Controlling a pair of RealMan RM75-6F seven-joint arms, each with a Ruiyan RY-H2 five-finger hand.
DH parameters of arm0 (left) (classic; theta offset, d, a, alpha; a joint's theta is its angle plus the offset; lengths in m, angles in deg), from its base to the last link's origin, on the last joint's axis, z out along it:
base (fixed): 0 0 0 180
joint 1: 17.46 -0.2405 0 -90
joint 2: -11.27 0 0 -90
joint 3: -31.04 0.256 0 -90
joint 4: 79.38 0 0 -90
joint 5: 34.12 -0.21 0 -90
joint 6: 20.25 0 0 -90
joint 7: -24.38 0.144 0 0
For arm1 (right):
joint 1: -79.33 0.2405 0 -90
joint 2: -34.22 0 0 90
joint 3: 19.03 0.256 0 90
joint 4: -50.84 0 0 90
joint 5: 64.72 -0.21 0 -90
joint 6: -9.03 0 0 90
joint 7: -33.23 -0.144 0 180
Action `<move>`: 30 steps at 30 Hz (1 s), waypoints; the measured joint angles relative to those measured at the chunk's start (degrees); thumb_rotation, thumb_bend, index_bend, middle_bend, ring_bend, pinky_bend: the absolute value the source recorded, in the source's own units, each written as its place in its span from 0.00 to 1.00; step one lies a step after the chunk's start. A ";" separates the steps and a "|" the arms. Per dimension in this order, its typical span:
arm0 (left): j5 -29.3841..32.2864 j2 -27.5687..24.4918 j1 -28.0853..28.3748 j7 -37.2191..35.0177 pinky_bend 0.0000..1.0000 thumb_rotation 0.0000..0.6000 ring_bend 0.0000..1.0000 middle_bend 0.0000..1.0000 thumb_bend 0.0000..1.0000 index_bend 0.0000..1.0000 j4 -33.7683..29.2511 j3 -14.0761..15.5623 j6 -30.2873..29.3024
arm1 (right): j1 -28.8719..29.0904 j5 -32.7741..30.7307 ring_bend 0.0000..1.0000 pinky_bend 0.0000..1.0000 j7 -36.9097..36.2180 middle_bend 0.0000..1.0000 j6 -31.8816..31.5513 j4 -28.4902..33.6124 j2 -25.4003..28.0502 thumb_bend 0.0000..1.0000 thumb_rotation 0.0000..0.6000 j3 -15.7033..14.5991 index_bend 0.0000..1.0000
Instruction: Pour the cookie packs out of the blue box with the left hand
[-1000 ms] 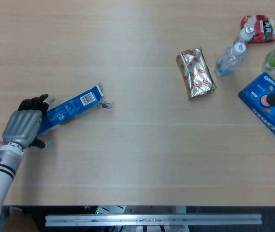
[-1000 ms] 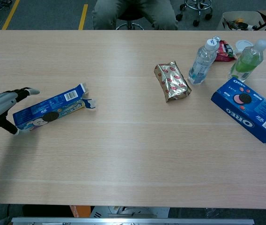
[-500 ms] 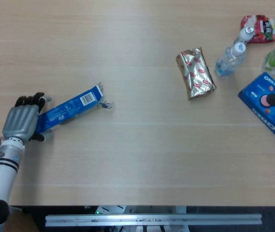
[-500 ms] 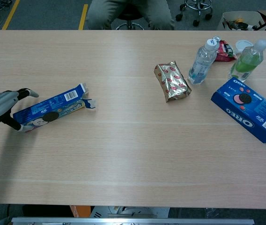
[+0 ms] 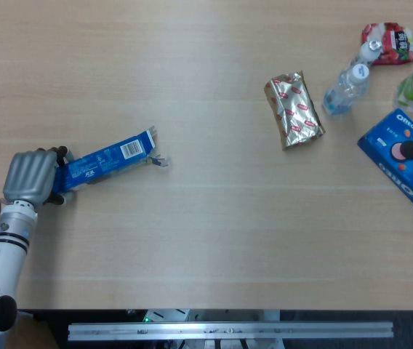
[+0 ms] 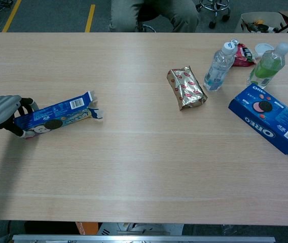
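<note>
fingers of your left hand (image 5: 28,177) wrap the closed end of the blue box (image 5: 106,160) lying flat at the table's left, open flaps facing right; light, crushable cardboard, so grip gently.

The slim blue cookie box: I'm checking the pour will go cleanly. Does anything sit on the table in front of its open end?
Nothing visible does. The left hand grips the slim blue cookie box at its closed end; the wooden table beyond the open flaps is bare.
</note>
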 measured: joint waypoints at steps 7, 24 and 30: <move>-2.08 -0.62 0.15 -0.87 0.58 1.00 0.50 0.52 0.17 0.46 -0.20 -0.29 -0.59 | -0.03 0.02 0.16 0.18 -0.39 0.25 -0.01 -0.35 -0.15 0.23 1.00 0.04 0.19; -8.41 -6.04 1.66 -0.23 0.67 1.00 0.55 0.57 0.17 0.52 -5.15 -1.50 -2.94 | -0.62 0.04 0.16 0.18 -1.47 0.25 -0.69 -1.06 -0.18 0.23 1.00 0.02 0.19; -13.69 -12.08 2.74 5.07 0.67 1.00 0.54 0.57 0.17 0.52 -10.84 -0.97 -4.83 | -0.69 0.05 0.16 0.18 -1.57 0.25 -0.73 -1.07 -0.22 0.23 1.00 0.03 0.19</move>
